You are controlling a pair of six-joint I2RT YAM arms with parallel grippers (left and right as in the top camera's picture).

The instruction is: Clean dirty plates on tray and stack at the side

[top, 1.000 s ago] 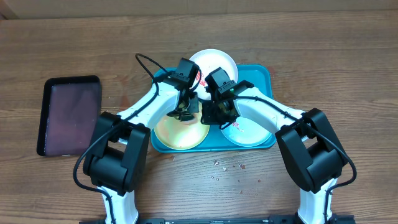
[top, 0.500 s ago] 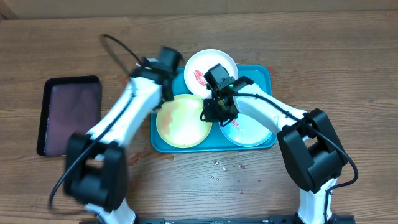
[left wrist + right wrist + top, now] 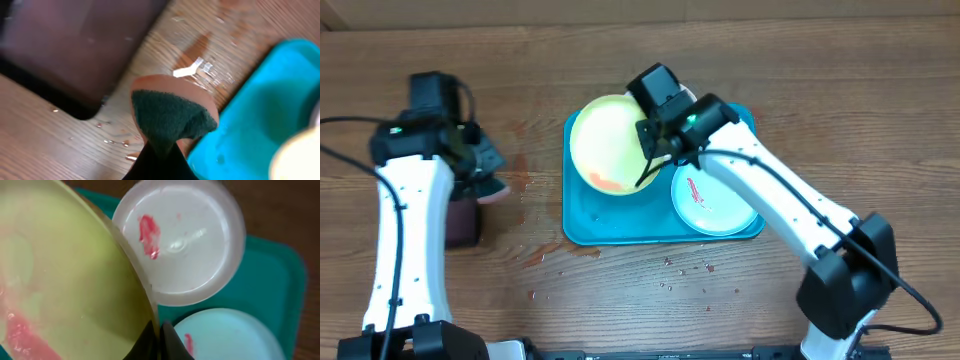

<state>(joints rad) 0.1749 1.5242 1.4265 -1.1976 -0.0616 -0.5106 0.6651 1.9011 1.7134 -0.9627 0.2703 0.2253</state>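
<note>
My right gripper (image 3: 655, 150) (image 3: 160, 332) is shut on the rim of the yellow-green plate (image 3: 608, 145) (image 3: 65, 280), holding it tilted above the teal tray (image 3: 620, 225) (image 3: 282, 285). The plate has a red smear low on its face. The white plate (image 3: 190, 245), with a red smear, lies at the tray's far edge, mostly hidden overhead. The mint plate (image 3: 718, 200) (image 3: 225, 335), also smeared, lies in the tray's right part. My left gripper (image 3: 480, 170) (image 3: 160, 160) is shut on a sponge (image 3: 492, 190) (image 3: 170, 117), orange with a dark green pad, over the table left of the tray.
The black tray (image 3: 465, 220) (image 3: 75, 45) lies at the left, mostly under my left arm. Water drops and red crumbs (image 3: 670, 265) dot the wood in front of the teal tray. Wet smears show on the table between the two trays (image 3: 200, 65).
My left arm swung away from the teal tray to the left with the sponge. My right gripper lifted the yellow-green plate and moved it toward the tray's far left.
</note>
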